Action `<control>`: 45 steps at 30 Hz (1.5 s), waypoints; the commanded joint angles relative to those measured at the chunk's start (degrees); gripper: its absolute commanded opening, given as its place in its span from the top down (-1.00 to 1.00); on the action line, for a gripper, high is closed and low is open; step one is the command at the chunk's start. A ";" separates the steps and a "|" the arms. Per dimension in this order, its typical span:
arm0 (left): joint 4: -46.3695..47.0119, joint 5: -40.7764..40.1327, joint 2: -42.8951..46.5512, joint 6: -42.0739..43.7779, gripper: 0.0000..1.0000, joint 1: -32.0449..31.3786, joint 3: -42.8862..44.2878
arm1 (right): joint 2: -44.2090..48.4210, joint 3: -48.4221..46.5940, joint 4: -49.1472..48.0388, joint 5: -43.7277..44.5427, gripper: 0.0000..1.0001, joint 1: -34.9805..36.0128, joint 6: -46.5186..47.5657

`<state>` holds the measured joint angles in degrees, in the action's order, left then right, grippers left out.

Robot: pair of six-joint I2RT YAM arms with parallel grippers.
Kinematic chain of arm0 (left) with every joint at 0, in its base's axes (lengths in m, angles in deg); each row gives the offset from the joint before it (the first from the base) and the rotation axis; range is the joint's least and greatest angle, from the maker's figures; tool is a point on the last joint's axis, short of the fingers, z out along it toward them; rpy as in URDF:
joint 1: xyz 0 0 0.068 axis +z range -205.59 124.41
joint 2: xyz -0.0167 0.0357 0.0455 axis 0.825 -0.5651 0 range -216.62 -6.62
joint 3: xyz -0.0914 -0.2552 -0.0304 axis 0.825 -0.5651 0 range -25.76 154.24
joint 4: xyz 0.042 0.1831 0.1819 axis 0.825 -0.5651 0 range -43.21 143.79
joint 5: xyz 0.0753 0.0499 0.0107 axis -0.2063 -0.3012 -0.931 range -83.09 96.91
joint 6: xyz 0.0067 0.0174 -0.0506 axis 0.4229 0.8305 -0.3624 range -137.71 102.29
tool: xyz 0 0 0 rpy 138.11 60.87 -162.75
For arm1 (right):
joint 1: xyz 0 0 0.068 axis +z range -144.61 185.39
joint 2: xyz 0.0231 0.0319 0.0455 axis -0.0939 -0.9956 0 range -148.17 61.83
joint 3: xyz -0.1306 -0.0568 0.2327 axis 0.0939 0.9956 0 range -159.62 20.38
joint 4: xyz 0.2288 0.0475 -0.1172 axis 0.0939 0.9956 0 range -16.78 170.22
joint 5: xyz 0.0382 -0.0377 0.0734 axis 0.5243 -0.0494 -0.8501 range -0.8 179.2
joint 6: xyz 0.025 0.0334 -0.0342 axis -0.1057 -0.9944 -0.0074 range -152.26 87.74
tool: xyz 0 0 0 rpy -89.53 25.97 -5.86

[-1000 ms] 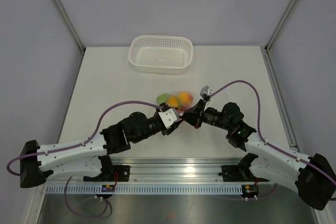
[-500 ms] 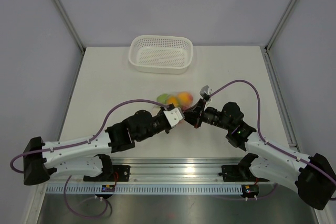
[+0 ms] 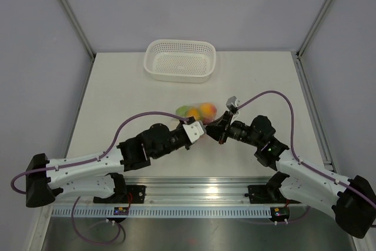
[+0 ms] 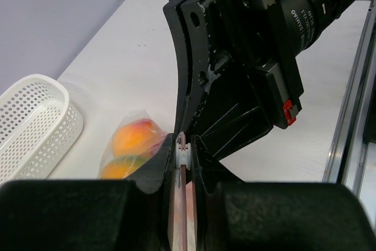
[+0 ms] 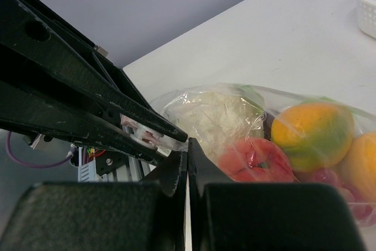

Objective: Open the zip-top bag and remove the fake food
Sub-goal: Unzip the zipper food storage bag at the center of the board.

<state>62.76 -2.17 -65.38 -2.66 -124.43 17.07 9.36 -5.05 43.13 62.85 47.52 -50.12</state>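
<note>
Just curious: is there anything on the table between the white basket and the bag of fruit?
Nothing: the overhead view shows bare table between the basket and the zip-top bag.

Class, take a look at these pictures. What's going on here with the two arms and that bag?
Two robot arms meet at the near end of a clear bag in the middle of the table. The left tool is pinched on the bag's pink zip strip. The right tool is shut right beside it at the same edge. The toy food is inside the bag. A white basket stands apart at the far side.
</note>
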 commanded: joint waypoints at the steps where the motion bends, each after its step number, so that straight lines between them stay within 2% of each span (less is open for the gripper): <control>1: 0.26 -0.85 0.84 -0.02 0.93 0.02 1.73 | 4.47 -0.41 -5.60 0.07 0.99 0.76 -1.20; 13: -1.24 -1.20 1.72 -1.07 0.99 0.90 1.11 | 9.93 1.87 -5.51 3.49 0.99 0.76 -1.29; 27: -4.05 -1.11 -0.65 -2.39 1.00 1.07 1.73 | 19.33 5.65 -4.46 12.46 0.99 0.67 -1.38; 45: -8.79 0.03 -1.44 -3.89 1.00 1.07 3.31 | 28.74 8.56 1.52 32.23 0.99 0.67 -0.24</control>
<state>58.74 -1.05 -66.60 -5.83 -124.04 18.88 36.15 4.35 49.76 85.60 48.24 -50.76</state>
